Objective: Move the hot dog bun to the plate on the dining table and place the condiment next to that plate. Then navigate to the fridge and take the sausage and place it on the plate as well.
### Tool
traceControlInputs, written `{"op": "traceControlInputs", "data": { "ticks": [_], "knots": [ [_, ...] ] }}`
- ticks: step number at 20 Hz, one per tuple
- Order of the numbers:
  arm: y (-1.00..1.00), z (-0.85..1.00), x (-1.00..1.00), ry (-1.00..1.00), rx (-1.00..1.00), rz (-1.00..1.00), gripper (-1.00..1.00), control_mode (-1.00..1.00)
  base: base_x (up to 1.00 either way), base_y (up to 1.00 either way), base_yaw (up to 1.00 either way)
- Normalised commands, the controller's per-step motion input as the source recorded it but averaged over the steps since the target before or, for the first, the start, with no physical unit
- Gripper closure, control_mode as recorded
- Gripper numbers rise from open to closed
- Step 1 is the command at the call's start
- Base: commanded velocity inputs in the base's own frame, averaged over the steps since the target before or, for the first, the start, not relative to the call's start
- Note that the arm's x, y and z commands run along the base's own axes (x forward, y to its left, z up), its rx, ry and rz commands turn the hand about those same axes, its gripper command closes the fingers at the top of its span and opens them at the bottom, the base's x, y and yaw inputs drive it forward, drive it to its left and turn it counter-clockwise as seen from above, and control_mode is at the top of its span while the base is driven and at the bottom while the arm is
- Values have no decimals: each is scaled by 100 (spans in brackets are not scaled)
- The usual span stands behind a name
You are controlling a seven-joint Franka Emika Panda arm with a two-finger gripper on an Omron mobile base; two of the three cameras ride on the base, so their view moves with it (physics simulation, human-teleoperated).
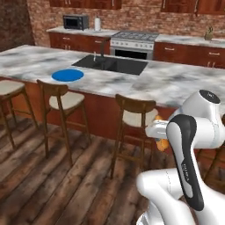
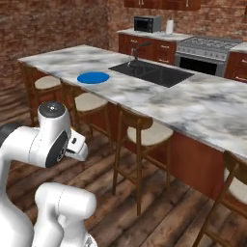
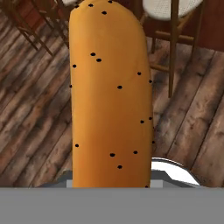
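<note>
The hot dog bun (image 3: 110,96), tan-orange and speckled with dark seeds, stands lengthwise in the hand view, pinched by the fingers above the wooden floor (image 3: 35,109). In the left base view a bit of it (image 1: 162,144) peeks beside the folded arm (image 1: 186,151), held low before a stool (image 1: 134,118). The blue plate (image 1: 67,75) lies on the marble worktop (image 1: 176,81), well apart, left of the black sink (image 1: 112,64).

Wooden stools (image 1: 134,117) with pale cushioned seats are lined up on a dark plank floor (image 1: 52,184). Against a red brick wall (image 1: 145,17), a back counter (image 1: 83,31) carries a black microwave (image 1: 75,22), and a steel stove (image 1: 134,41) is set beside it.
</note>
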Motion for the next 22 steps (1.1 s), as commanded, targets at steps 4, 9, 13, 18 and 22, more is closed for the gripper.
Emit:
{"op": "traceControlInputs", "data": {
  "ticks": [4, 9, 13, 18, 22],
  "knots": [
    [0, 0, 0, 0, 0, 0, 100, 100, 86, 100, -39],
    [0, 0, 0, 0, 0, 0, 100, 100, 87, 100, -38],
    [0, 0, 0, 0, 0, 0, 100, 100, 88, 100, -37],
    [0, 0, 0, 0, 0, 0, 100, 100, 91, 100, -36],
    [0, 0, 0, 0, 0, 0, 100, 100, 92, 100, -35]
  ]
}}
